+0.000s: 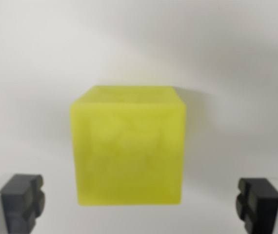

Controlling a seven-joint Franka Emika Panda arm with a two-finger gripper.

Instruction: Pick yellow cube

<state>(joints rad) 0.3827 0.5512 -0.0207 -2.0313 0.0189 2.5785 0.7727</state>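
— What's around you?

— A plain pale surface (31, 73), soft grey shadows, nothing else on it that I can see.

— And the yellow cube?

— The cube (128, 146) sits on that surface, filling the middle of my wrist view. One flat face is turned toward me, and a sliver of its top shows above.

— Your gripper?

— My gripper (140, 204) is spread wide and holds nothing. One dark fingertip (23, 201) stands off the cube's side toward the wrist view's left, the other beyond its side toward the wrist view's right, both clear of it.

— So which way does it lie from you?

— Straight ahead, centred between the fingers (perhaps a touch nearer the left one). It's a cube, so no long axis to fuss over; its side faces look square to my fingers. I judge the next move is to advance until the fingers flank it, then close.
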